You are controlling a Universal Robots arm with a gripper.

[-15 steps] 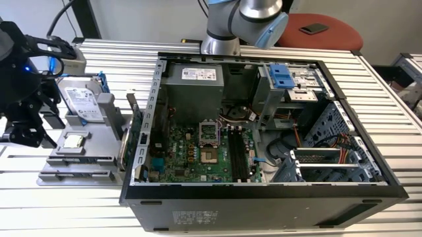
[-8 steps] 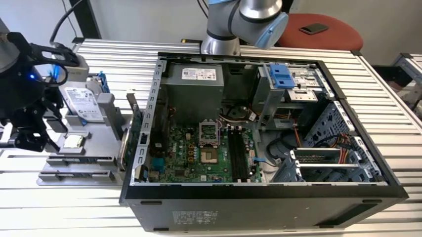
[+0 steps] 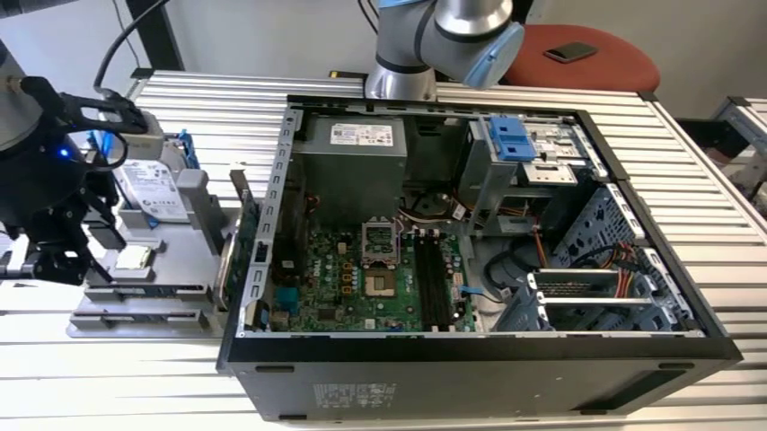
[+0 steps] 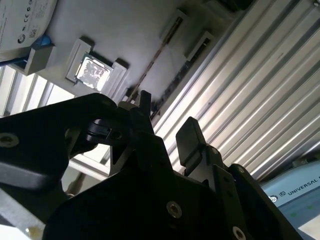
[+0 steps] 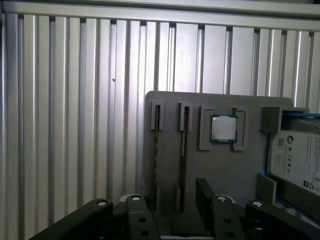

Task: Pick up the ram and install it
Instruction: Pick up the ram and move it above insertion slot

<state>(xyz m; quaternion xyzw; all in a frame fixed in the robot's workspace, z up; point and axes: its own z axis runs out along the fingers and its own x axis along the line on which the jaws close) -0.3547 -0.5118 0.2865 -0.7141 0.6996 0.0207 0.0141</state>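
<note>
Two ram strips stand on edge in slots of the grey parts tray (image 5: 170, 100). In the first wrist view they are thin dark lines, one ram strip (image 5: 156, 150) beside the other (image 5: 183, 150). In the second wrist view one ram strip (image 4: 156, 57) runs up from the fingertips. My gripper (image 5: 170, 202) hovers over the tray's slot end, open, with nothing between its black fingers (image 4: 190, 137). In the exterior view the gripper (image 3: 54, 256) hangs over the tray at the exterior view's left, beside the open computer case (image 3: 480, 346).
The tray also holds a processor chip (image 5: 223, 128) and a silver hard drive (image 5: 296, 160) in a blue frame. A green expansion card (image 3: 248, 242) stands between tray and case. The motherboard's black memory slots (image 3: 434, 278) lie inside the case. A slatted metal table (image 5: 75, 125) lies underneath.
</note>
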